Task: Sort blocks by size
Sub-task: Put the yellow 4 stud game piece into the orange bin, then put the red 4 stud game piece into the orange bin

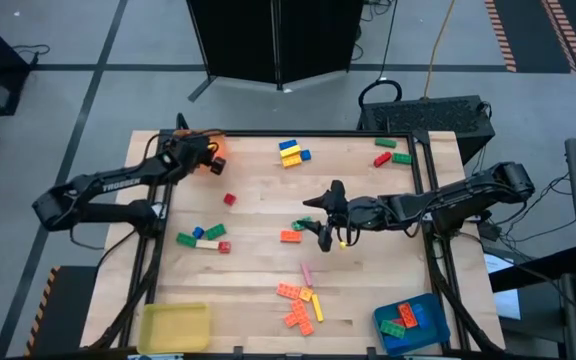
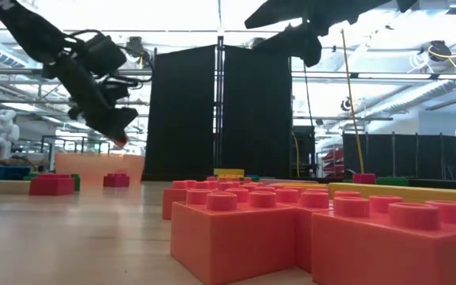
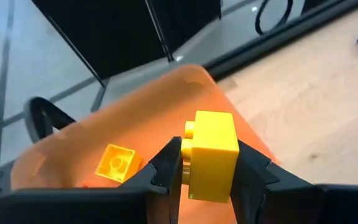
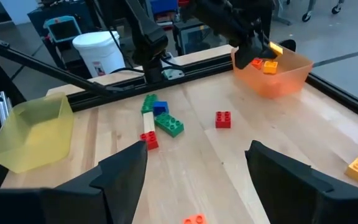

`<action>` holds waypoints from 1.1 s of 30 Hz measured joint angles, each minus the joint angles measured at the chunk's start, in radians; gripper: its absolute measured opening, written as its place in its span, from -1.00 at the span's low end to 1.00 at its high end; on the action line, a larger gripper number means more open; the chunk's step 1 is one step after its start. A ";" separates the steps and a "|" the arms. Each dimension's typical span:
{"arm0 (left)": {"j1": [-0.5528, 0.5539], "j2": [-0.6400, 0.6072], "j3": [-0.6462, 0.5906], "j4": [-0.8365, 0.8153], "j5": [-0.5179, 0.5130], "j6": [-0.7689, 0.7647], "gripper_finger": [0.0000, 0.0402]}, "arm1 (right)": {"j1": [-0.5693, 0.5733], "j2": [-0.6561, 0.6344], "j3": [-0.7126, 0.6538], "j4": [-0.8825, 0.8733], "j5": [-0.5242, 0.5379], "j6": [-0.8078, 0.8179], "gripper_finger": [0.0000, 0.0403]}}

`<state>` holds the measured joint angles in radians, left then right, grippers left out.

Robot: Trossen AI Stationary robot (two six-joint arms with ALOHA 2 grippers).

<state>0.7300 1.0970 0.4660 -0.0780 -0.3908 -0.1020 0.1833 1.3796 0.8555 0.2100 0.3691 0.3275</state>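
Note:
My left gripper point(image 1: 209, 163) is at the table's far left corner, over the orange tray point(image 3: 92, 143), and is shut on a small yellow block point(image 3: 213, 149). A second yellow block point(image 3: 117, 163) lies inside that tray. My right gripper point(image 1: 324, 222) hangs open above the middle of the table, nothing between its fingers point(image 4: 123, 171). Loose blocks lie around it: an orange one point(image 1: 290, 236), a red one point(image 1: 229, 199), and a green, blue and red group point(image 1: 204, 238). My left gripper pinches the small yellow block between its two fingers point(image 3: 253, 174), which slant down from the table's left side. The block lies on its side in the hold, its studded face point(image 3: 189, 129) turned toward one finger. It hangs clear above the orange tray.
A yellow tray point(image 1: 175, 327) stands at the near left and a blue tray point(image 1: 415, 322) with blocks at the near right. An orange cluster point(image 1: 300, 305) lies near the front edge. Yellow and blue blocks point(image 1: 291, 152) and red and green ones point(image 1: 390, 152) lie at the far side.

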 joint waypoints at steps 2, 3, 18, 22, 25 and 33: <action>0.008 0.020 0.000 0.000 0.006 -0.002 -0.53 | 0.000 0.000 0.000 0.000 0.000 0.000 0.33; 0.010 0.029 0.000 0.000 0.007 -0.006 -0.53 | 0.000 0.000 0.000 0.000 0.000 0.000 0.33; 0.017 0.062 0.000 0.050 -0.005 -0.032 0.03 | 0.000 0.000 0.000 0.000 0.000 -0.007 0.33; 0.017 0.062 0.000 0.051 0.006 -0.019 0.13 | 0.000 0.000 0.000 0.000 0.000 -0.008 0.33; 0.015 0.062 0.000 0.051 0.063 0.028 0.14 | 0.000 0.000 0.000 -0.002 0.000 -0.010 0.33; -0.059 0.021 0.000 0.042 0.329 0.087 0.14 | -0.003 0.001 -0.001 -0.003 0.000 -0.037 0.33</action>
<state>0.6711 1.1179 0.4660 -0.0363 -0.0622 -0.0147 0.1800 1.3804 0.8547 0.2070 0.3691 0.2903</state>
